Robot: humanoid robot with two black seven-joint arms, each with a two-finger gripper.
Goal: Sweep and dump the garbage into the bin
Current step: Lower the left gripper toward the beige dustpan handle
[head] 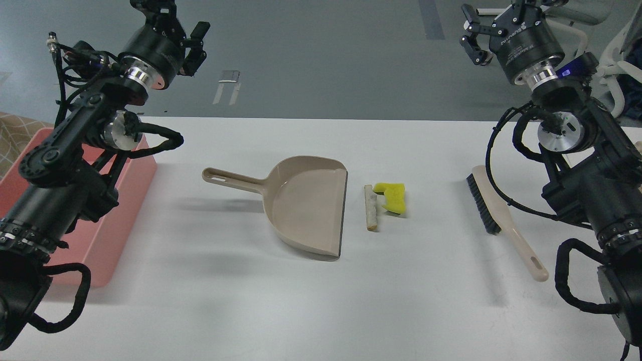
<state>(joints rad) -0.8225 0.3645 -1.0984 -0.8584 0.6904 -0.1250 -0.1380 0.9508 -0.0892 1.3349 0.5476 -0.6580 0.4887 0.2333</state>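
The garbage lies mid-table: a short whitish-tan stick (371, 207) and, just right of it, a bright yellow sponge-like piece (392, 196). Both rest just off the open lip of a beige dustpan (306, 200), whose handle points left. The pink bin (103, 240) stands at the table's left edge, partly hidden behind my left arm. My left gripper (180, 22) hangs high at the top left, far above the table, open and empty, partly cut off by the frame's top. At the top right my right gripper (471, 32) is also raised, open and empty.
A beige brush with black bristles (496, 215) lies on the white table (210, 301) at the right, its handle toward the front, close to my right arm. Grey floor lies beyond the table's far edge. Chairs stand at the top right.
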